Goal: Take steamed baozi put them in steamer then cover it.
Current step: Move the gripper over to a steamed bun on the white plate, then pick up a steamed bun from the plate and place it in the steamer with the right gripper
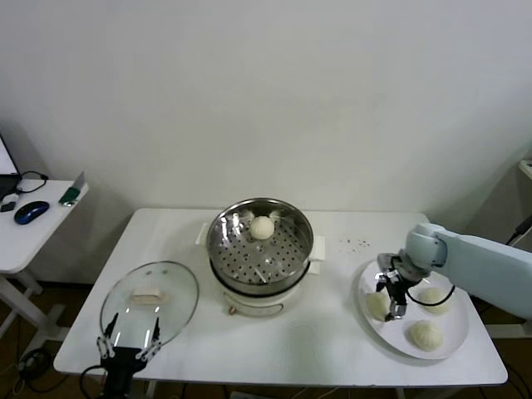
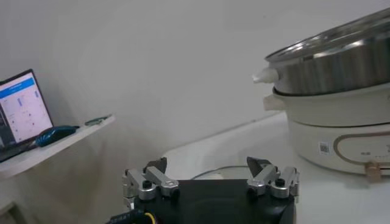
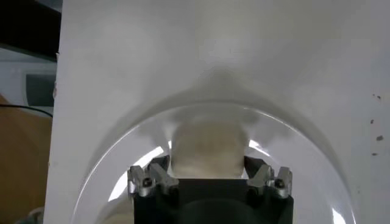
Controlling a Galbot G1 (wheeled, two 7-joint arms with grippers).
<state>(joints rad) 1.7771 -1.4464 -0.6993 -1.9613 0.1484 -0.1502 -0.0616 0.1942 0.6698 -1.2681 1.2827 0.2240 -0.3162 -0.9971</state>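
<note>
The steamer (image 1: 260, 249) stands mid-table, a steel basket on a white pot, with one baozi (image 1: 263, 228) in it at the back. Three more baozi (image 1: 433, 297) lie on a white plate (image 1: 413, 353) at the right. My right gripper (image 1: 391, 301) is down over the plate's left baozi (image 1: 376, 306). In the right wrist view that baozi (image 3: 207, 146) sits between the open fingers (image 3: 159, 169), still on the plate (image 3: 292, 152). My left gripper (image 1: 129, 345) is open and empty at the front left edge, just before the glass lid (image 1: 150, 303).
The lid lies flat to the left of the steamer, its rim showing in the left wrist view (image 2: 213, 172) with the steamer (image 2: 341, 61) beyond. A side table with a mouse (image 1: 32, 212) stands at the far left. The plate is near the table's right front corner.
</note>
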